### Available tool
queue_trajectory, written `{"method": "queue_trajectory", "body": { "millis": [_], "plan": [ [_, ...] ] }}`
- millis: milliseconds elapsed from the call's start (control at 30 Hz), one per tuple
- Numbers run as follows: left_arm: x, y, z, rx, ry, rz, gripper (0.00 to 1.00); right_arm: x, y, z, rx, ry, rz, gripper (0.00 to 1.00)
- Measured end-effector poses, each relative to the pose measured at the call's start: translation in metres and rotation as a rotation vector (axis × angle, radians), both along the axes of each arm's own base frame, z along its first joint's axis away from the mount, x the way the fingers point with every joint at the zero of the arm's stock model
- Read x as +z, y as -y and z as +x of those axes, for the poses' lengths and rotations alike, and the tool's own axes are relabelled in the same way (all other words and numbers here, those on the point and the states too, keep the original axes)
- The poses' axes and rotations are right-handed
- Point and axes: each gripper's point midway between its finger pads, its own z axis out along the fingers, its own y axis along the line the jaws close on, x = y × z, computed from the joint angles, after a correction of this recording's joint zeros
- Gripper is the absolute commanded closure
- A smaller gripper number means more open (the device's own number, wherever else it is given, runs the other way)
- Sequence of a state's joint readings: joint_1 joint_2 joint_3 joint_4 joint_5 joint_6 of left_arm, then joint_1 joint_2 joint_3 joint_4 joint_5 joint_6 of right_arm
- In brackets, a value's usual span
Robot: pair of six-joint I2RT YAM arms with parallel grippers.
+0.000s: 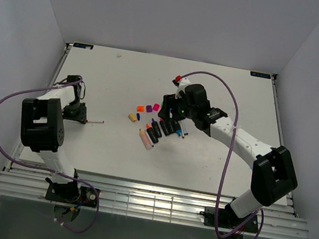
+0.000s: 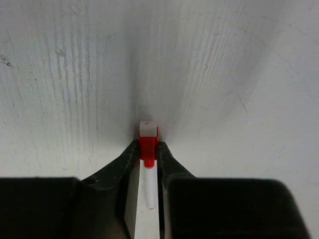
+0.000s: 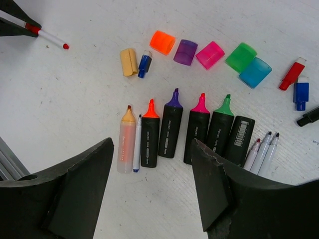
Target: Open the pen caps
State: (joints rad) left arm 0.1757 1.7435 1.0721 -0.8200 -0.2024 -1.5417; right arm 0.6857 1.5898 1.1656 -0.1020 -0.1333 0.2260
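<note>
My left gripper (image 2: 148,149) is shut on the red collar of a thin white pen (image 2: 149,186), low over the table. In the top view that pen (image 1: 95,121) sticks out to the right of the left gripper (image 1: 85,119). My right gripper (image 3: 151,149) is open and empty above a row of uncapped highlighters (image 3: 171,129). Loose caps lie beyond them: orange (image 3: 162,42), purple (image 3: 185,52), pink (image 3: 210,55), green (image 3: 241,57), blue (image 3: 255,72) and tan (image 3: 128,61). In the top view the right gripper (image 1: 170,121) hovers over the pens (image 1: 154,132).
Three thin pens (image 3: 264,148) lie right of the highlighters. Small red (image 3: 291,74), blue (image 3: 300,92) and black (image 3: 309,116) caps lie at the far right, and a small blue cap (image 3: 144,63) lies beside the tan one. A metal rail (image 1: 145,203) runs along the near edge.
</note>
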Motion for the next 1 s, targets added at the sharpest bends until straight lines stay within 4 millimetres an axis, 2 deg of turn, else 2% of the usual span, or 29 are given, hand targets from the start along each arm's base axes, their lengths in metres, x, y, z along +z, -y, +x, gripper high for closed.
{"method": "queue_trajectory", "body": {
  "millis": [67,167,200,333,433,500,567,667,767,867,1000],
  "plan": [
    [0.001,-0.002,0.002,-0.019,-0.004,0.008,0.88,-0.001,0.0,0.0,0.001,0.0,-0.001,0.3],
    [0.002,-0.007,0.007,-0.073,-0.021,0.034,0.94,-0.001,0.0,-0.001,0.003,-0.001,-0.003,0.31],
    [0.003,-0.008,0.01,-0.093,-0.023,0.046,0.99,-0.001,0.0,-0.001,0.008,-0.003,-0.003,0.3],
    [0.012,-0.01,0.018,-0.199,-0.023,0.109,1.0,-0.003,-0.003,-0.01,0.05,-0.028,0.003,0.3],
    [0.023,0.006,0.03,-0.341,-0.01,0.155,1.0,-0.004,-0.007,-0.018,0.095,-0.047,0.013,0.3],
    [0.034,0.028,0.044,-0.487,0.023,0.189,1.0,-0.003,-0.013,-0.026,0.135,-0.059,0.027,0.3],
    [0.044,0.068,0.057,-0.651,0.084,0.206,1.0,-0.001,-0.02,-0.037,0.191,-0.08,0.051,0.3],
    [0.065,0.138,0.07,-0.916,0.242,0.19,1.0,-0.002,-0.03,-0.052,0.274,-0.123,0.088,0.3],
    [0.087,0.193,0.061,-1.122,0.405,0.136,1.0,-0.003,-0.038,-0.064,0.349,-0.158,0.129,0.3],
    [0.106,0.221,0.043,-1.25,0.536,0.077,1.0,0.001,-0.044,-0.071,0.4,-0.175,0.166,0.3],
    [0.124,0.233,0.029,-1.324,0.645,0.047,1.0,0.008,-0.051,-0.072,0.423,-0.175,0.208,0.3]
  ]
}}
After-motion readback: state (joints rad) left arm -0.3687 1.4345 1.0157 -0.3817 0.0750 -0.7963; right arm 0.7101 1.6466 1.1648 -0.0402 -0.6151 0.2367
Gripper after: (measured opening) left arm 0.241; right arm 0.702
